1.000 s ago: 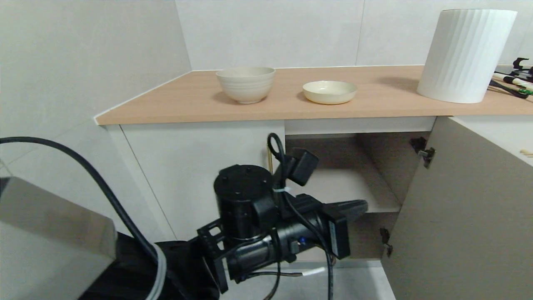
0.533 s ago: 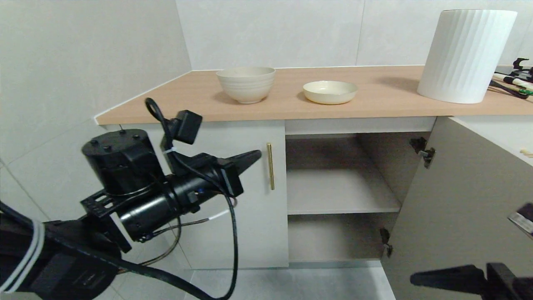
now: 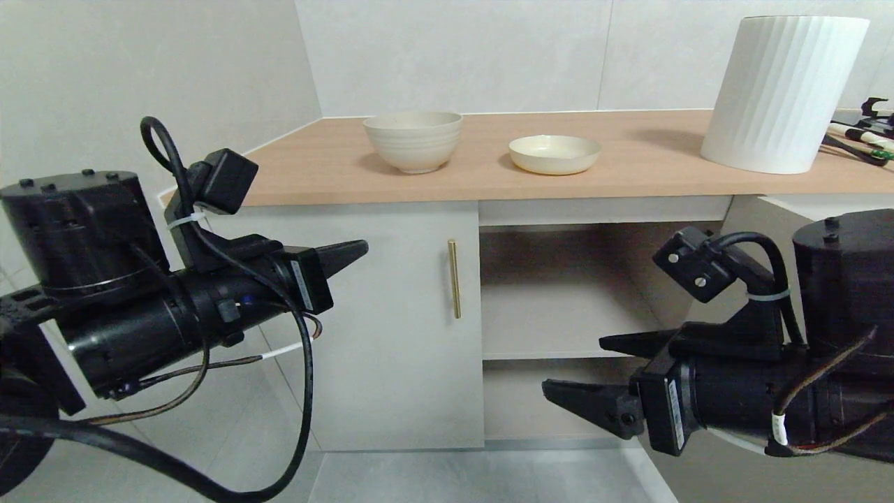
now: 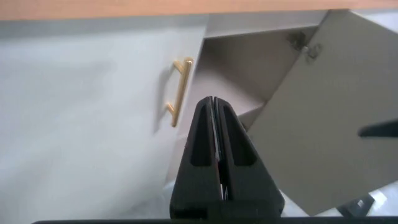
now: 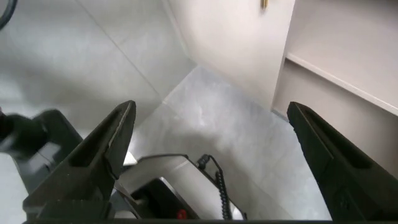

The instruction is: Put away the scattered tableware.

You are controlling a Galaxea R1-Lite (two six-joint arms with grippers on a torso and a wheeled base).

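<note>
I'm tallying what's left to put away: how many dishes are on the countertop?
2. A deep bowl sits toward the countertop's left end; a shallow dish sits to its right, above the open cabinet. The tall white container could hide more.

Surface finishes, counter and cabinet.
Cream ribbed ceramic bowl [image 3: 413,142] and pale shallow ceramic dish [image 3: 554,154]: smooth, low-sheen glaze. Light wood-grain countertop [image 3: 649,175]: matt laminate look. Pale grey cabinet door [image 3: 391,349]: smooth, matt. Slim brass-coloured bar handle [image 3: 453,279]: polished metal. White fluted cylinder [image 3: 782,91]: matt.

surface [image 3: 628,178]: wooden, above cabinet | on it: bowl [image 3: 413,141], shallow dish [image 3: 554,154], white ribbed cylinder [image 3: 783,94], utensils [image 3: 862,134] at right end
</note>
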